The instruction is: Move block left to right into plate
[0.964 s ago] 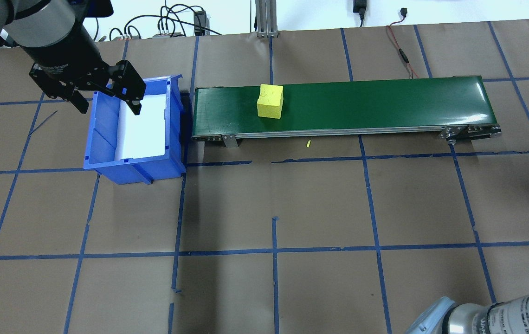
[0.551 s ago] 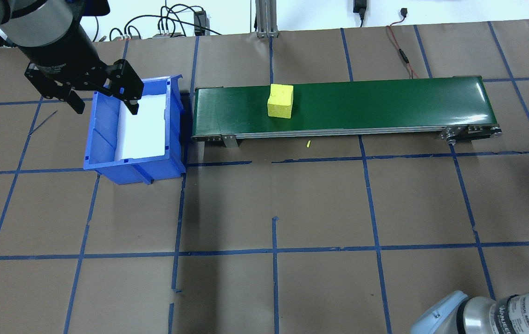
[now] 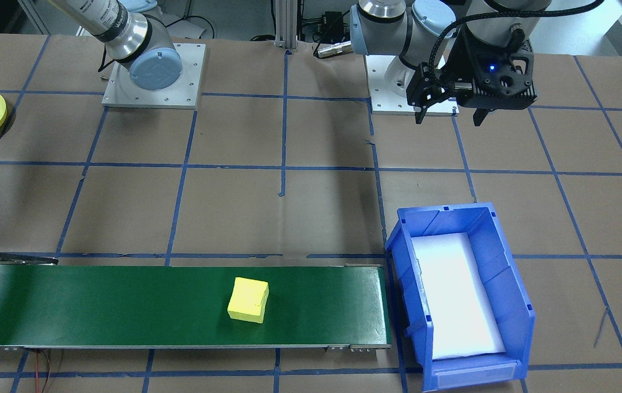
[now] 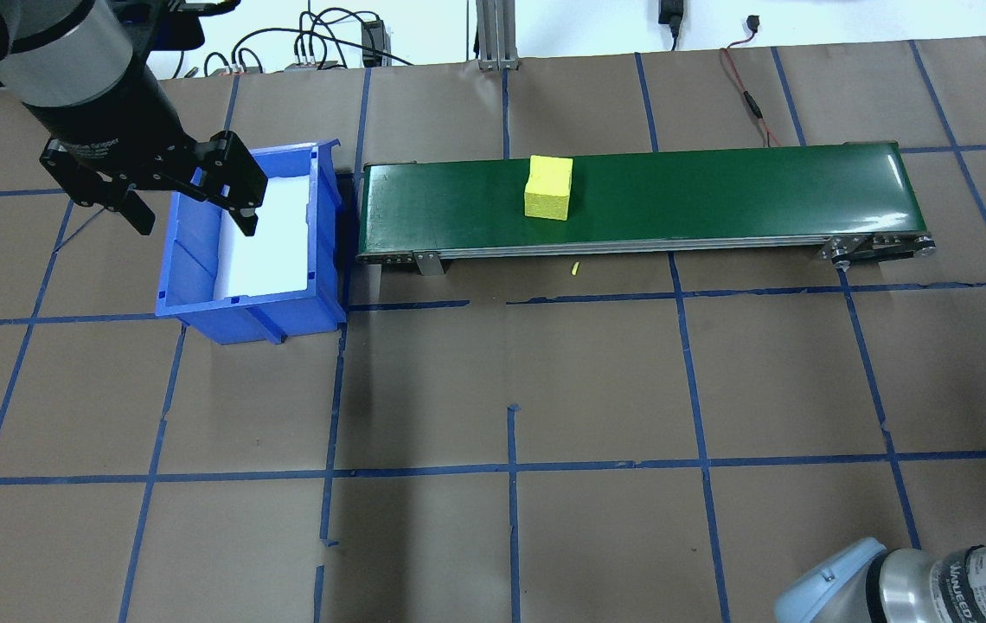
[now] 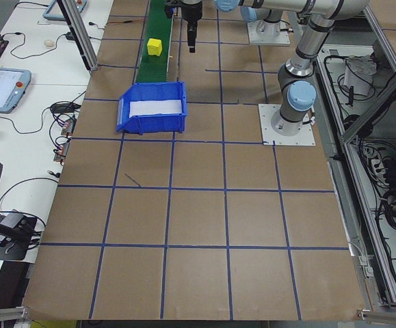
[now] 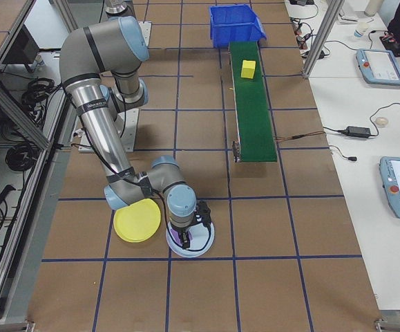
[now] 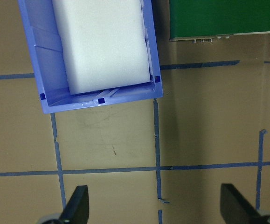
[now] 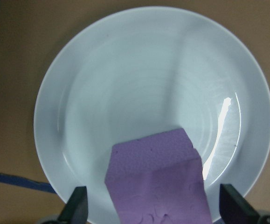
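brown paper table (image 4: 597, 372) gridded with blue tape; left end effector (image 4: 190, 203) spread wide, right end effector (image 8: 153, 212) wide above purple block (image 8: 158, 182).

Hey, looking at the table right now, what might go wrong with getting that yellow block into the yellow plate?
1. The yellow block sits on the conveyor belt with no hand near; if the belt runs, it may drop off the end.
2. The right hand is open over a purple block in a pale plate beside the yellow plate, so the wrong plate is a risk.
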Tool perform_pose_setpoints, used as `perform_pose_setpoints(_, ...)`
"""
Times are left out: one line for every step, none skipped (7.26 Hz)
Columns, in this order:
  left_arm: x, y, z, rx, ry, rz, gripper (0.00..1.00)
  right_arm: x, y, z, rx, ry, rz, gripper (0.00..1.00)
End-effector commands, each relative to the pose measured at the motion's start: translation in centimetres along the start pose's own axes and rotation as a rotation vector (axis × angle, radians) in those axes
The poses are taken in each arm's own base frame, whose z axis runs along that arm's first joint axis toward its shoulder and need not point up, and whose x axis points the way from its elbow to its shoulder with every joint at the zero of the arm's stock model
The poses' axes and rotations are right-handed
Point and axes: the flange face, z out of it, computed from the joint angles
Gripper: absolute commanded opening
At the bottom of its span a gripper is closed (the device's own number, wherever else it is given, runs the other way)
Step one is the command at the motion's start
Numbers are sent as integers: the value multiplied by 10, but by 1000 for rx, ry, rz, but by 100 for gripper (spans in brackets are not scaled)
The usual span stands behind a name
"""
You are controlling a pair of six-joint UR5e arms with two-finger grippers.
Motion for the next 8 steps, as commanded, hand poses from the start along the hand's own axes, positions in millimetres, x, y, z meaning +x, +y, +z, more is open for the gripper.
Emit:
perform_pose_setpoints(-3,5,-1,5,1,2,100,-23,-40,-33,139,-9,21,100)
perform_pose_setpoints(-4,-3,13,-3,0,-7,100,-59,-83,-58,135,-45,-6,100)
perform_pose_setpoints(-7,-9,16,31,-6,31,100,-111,-131,-90,157,-68,19,100)
perform_pose_setpoints(-5,-10,17,39,-11,79,100,-165,-182,-113,212,-92,38,100)
perform_pose_setpoints(-5,-7,19,-23,10,93,100,-211,-219,-112,205,-118,19,100)
perform_pose_setpoints(-3,-1,3,16,-10,84,100,-267,-258,-114,219,-170,85,100)
perform_pose_setpoints(-5,-4,-15,60,3,79,100,-331,-297,-125,257,-264,191,100)
perform_pose_setpoints(0,-3,-8,36,-1,72,100,-386,-322,-131,281,-334,214,100)
